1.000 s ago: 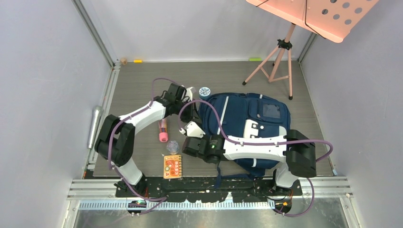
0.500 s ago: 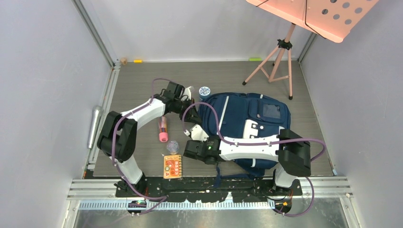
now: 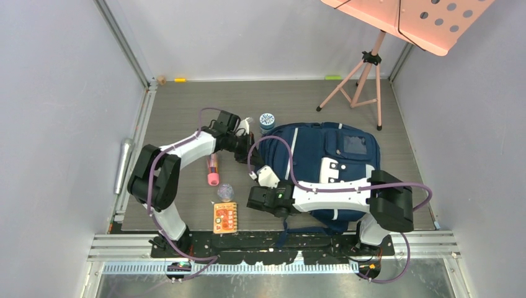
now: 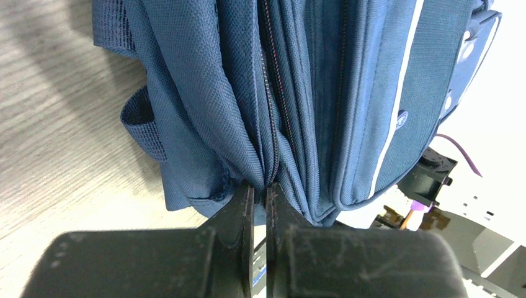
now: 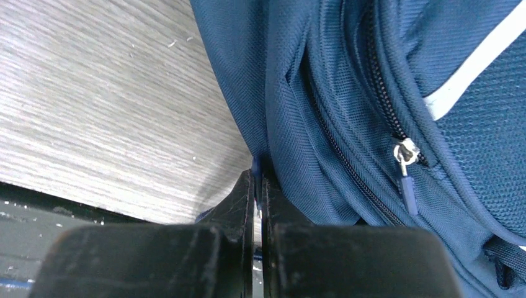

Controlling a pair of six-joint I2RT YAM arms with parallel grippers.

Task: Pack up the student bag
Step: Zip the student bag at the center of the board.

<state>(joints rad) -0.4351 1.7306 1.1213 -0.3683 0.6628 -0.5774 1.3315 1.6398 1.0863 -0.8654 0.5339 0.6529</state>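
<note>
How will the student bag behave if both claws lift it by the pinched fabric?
Probably floppy: the student bag creases in folds where the left claw and right claw pinch it. It lies fairly flat, so likely light, sagging rather than rolling.

You won't find any lettering you can read here. The student bag (image 3: 310,149) carries white patches (image 3: 329,166) and a small round emblem (image 4: 402,119), which is too small and blurred to make out. The orange card (image 3: 225,217) and the round tin (image 3: 267,120) show printed patterns, but nothing legible.
</note>
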